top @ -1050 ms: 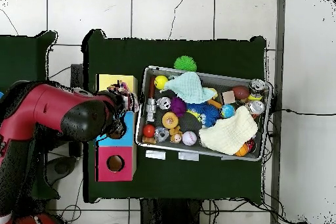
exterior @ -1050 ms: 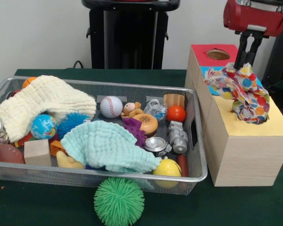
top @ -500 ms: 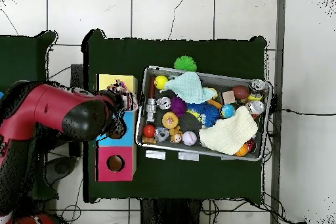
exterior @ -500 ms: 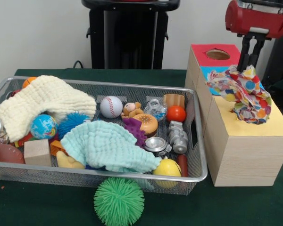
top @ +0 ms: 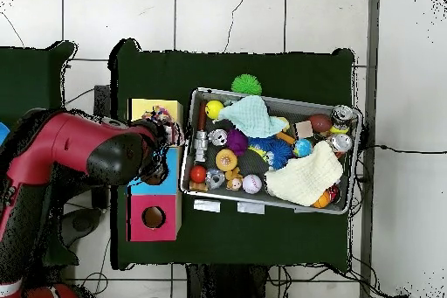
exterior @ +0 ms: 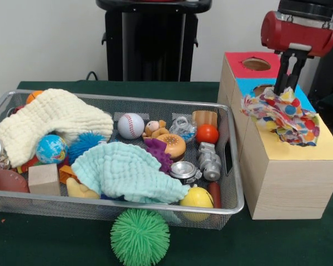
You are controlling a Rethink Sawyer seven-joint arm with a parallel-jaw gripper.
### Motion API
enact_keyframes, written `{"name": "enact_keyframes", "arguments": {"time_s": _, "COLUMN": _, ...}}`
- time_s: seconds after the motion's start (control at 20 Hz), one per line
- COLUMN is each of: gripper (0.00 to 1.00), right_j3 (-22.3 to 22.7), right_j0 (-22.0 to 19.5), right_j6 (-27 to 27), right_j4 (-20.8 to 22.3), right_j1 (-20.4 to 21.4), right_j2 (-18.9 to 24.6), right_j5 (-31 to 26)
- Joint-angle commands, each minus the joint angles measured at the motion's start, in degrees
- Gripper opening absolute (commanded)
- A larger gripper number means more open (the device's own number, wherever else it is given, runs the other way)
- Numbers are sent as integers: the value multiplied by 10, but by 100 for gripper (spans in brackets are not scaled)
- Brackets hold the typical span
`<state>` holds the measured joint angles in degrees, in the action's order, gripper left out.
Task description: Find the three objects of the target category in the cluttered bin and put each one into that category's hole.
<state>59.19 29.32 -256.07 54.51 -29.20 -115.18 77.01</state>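
My gripper (exterior: 283,87) hangs over the wooden box (exterior: 288,172), shut on a polka-dot cloth (exterior: 283,113). The cloth droops across the line between the box's blue (exterior: 248,84) and yellow (exterior: 327,147) sections and partly covers the blue section's hole (exterior: 262,87). The red section's hole (exterior: 256,64) behind it is uncovered. In the mesh bin (exterior: 235,191) lie a cream cloth (exterior: 50,119) and a mint cloth (exterior: 125,172). From overhead, the arm (top: 87,150) hides the gripper, and the polka-dot cloth (top: 166,125) shows at the box (top: 140,203) edge.
The bin also holds a baseball (exterior: 131,125), an orange ball (exterior: 207,133), a globe ball (exterior: 50,149), a wooden block (exterior: 44,178), a toy burger (exterior: 172,145) and metal parts (exterior: 209,161). A green spiky ball (exterior: 140,237) lies on the table in front of the bin.
The gripper has come down a little and shifted slightly left, and the polka-dot cloth has sunk lower, spreading flatter on the box top.
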Motion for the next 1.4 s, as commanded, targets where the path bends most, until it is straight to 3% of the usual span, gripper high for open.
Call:
{"name": "enact_keyframes", "arguments": {"time_s": 0.05, "gripper": 0, "right_j3": -64, "right_j0": -22, "right_j6": -193, "right_j4": -44, "right_j1": -26, "right_j2": 11, "right_j5": 28}}
{"name": "enact_keyframes", "arguments": {"time_s": 0.35, "gripper": 0, "right_j3": -100, "right_j0": -25, "right_j6": -189, "right_j4": -55, "right_j1": -19, "right_j2": 4, "right_j5": 45}}
{"name": "enact_keyframes", "arguments": {"time_s": 0.7, "gripper": 0, "right_j3": -144, "right_j0": -10, "right_j6": -181, "right_j4": -70, "right_j1": 9, "right_j2": 57, "right_j5": 13}}
{"name": "enact_keyframes", "arguments": {"time_s": 0.9, "gripper": 0, "right_j3": -156, "right_j0": -13, "right_j6": -173, "right_j4": -72, "right_j1": -1, "right_j2": 26, "right_j5": -9}}
{"name": "enact_keyframes", "arguments": {"time_s": 1.4, "gripper": 0, "right_j3": -129, "right_j0": -8, "right_j6": -188, "right_j4": -69, "right_j1": -43, "right_j2": 22, "right_j5": 0}}
